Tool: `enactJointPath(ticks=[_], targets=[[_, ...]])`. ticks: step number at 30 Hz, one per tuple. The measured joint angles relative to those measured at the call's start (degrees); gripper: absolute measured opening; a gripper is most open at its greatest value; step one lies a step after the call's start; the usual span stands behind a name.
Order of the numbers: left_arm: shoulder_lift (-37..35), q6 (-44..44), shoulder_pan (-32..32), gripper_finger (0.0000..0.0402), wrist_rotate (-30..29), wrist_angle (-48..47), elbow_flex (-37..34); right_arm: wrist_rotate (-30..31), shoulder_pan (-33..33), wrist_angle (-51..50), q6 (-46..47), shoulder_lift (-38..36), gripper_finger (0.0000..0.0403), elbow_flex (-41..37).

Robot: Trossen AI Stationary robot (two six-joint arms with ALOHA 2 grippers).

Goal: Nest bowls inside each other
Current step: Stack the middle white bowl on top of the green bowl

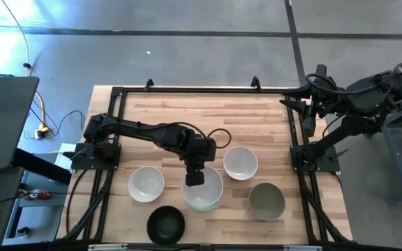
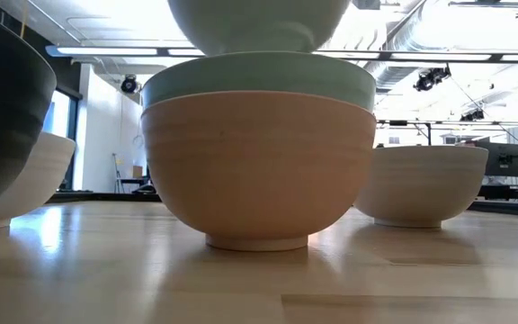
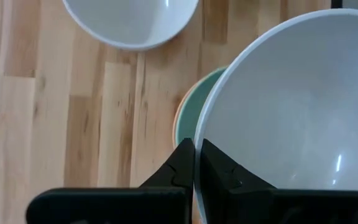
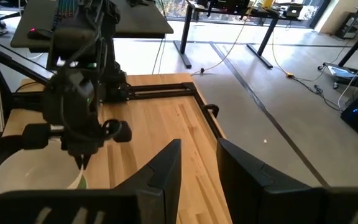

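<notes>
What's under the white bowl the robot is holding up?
The left gripper pinches the rim of a white bowl above a mint green bowl, which sits nested in a peach-orange bowl. The green bowl's inside is covered, so its contents cannot be seen.

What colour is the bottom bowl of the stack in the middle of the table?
Peach-orange: the bottom bowl shows best in the low view, with a mint green bowl nested inside it.

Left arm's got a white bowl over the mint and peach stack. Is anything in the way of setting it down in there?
Nothing visible. The left gripper pinches the white bowl by its rim, directly above the mint green bowl nested in the peach-orange bowl. The low view shows no gap between the white bowl's base and the mint rim.
</notes>
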Motion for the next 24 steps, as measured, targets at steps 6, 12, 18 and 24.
enactJointPath(ticks=[6, 12, 18, 24], targets=[[1.4, -0.4, -1.0, 0.0000, -0.2, -0.6, -0.2, -0.2, 0.0, 0.2, 0.1, 0.0, 0.0093, 0.0], [2.3, -0.7, -1.7, 0.0000, -1.7, 0.6, -0.2, -0.2, 0.0, 0.2, 0.4, 0.1, 0.0093, 0.0], [3.5, -0.7, -1.7, 0.0000, -2.8, 0.9, -0.1, -0.8, 0.0, 0.9, 0.5, 0.1, 0.0093, 0.0], [5.8, -0.6, -1.7, 0.0000, -2.7, 0.9, -0.2, -1.2, 0.0, 0.9, 0.5, 0.1, 0.0093, 0.0]])
